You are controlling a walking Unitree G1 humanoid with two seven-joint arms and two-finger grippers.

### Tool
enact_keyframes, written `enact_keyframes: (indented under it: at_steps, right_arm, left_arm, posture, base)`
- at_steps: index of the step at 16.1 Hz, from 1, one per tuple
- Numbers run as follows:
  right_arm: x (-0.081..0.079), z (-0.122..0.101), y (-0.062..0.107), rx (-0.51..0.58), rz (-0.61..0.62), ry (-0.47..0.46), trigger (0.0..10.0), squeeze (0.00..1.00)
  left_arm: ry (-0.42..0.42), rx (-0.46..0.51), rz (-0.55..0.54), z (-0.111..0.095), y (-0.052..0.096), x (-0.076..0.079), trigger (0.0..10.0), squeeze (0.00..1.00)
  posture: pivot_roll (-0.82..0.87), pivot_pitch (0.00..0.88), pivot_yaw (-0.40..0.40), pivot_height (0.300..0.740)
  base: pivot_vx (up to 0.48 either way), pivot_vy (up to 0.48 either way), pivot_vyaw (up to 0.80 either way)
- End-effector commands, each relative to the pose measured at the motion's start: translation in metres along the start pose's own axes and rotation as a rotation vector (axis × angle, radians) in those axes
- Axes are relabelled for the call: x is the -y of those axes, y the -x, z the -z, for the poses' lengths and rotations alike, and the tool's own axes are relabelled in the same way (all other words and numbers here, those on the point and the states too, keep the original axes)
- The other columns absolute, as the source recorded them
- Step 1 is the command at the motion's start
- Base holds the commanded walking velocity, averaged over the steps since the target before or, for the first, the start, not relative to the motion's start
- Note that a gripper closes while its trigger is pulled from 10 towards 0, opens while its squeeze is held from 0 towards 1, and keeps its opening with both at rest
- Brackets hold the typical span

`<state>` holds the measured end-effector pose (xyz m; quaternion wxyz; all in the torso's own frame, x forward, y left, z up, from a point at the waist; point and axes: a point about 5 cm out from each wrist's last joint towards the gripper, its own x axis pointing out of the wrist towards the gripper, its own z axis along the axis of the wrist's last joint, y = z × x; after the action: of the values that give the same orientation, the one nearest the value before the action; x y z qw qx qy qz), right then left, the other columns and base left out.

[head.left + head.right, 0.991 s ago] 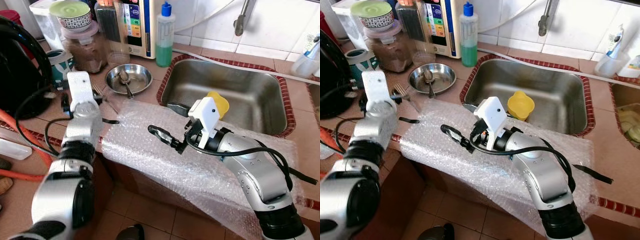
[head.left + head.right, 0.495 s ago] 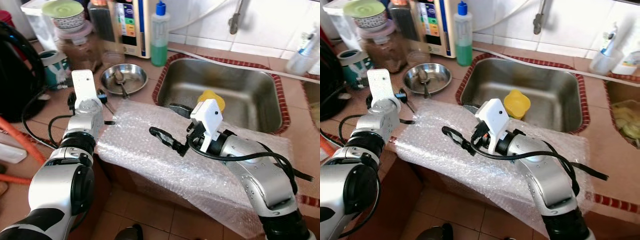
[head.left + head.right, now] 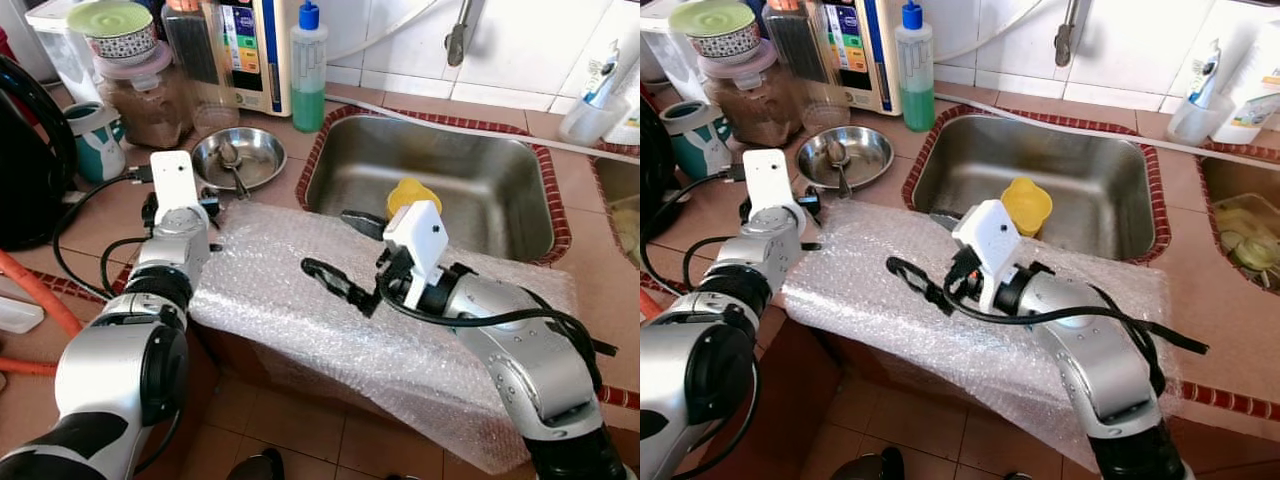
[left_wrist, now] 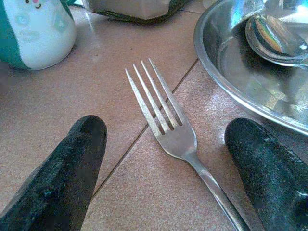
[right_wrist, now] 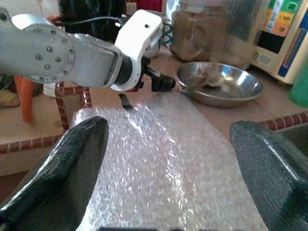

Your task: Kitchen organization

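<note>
A steel fork (image 4: pixel 168 125) lies on the tiled counter beside a steel bowl (image 3: pixel 268 165) that holds a spoon (image 3: pixel 230 155). My left gripper (image 3: pixel 207 203) is low over the counter, open, with the fork's tines between its two fingers (image 4: pixel 72 163), not touching it. My right gripper (image 3: pixel 335 248) hovers open over a sheet of bubble wrap (image 3: pixel 280 310) that drapes over the counter's front edge; nothing is between its fingers (image 5: pixel 62 163). A yellow cup (image 3: pixel 410 192) sits in the steel sink (image 3: pixel 470 160).
A teal and white mug (image 3: pixel 95 140), a brown-filled jar (image 3: pixel 150 95), a green soap bottle (image 3: pixel 307 70) and a water appliance (image 3: pixel 250 50) crowd the back of the counter. A black appliance (image 3: pixel 25 170) with cables stands at far left. The tiled floor lies below the counter edge.
The camera has shifted a little. My left gripper has crept closer to the fork and bowl. The right gripper stays open over the bubble wrap.
</note>
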<state>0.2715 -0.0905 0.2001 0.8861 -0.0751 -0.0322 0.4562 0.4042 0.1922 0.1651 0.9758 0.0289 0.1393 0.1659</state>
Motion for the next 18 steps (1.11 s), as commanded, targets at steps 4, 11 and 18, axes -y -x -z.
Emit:
enact_keyframes:
  at_steps: [4,11,18]
  right_arm:
    - [-0.001,-0.006,0.004,0.013,0.012,0.01,10.0,0.0]
    - [-0.001,-0.005,0.006,0.006,0.014,0.006,10.0,0.0]
    - [-0.001,-0.005,0.006,0.003,0.009,0.006,10.0,0.0]
  left_arm:
    - [-0.016,0.026,-0.007,-0.006,-0.003,-0.011,9.9,0.0]
    - [-0.086,-0.027,-0.032,0.007,-0.005,-0.023,0.0,0.0]
    - [-0.104,-0.071,-0.061,0.024,-0.004,-0.028,0.0,0.0]
  posture:
    - [-0.09,0.159,0.036,0.74]
    - [-0.09,0.164,0.037,0.74]
    - [-0.09,0.165,0.033,0.74]
  base:
    - [0.0,0.0,0.0]
    - [0.0,0.0,0.0]
    - [0.0,0.0,0.0]
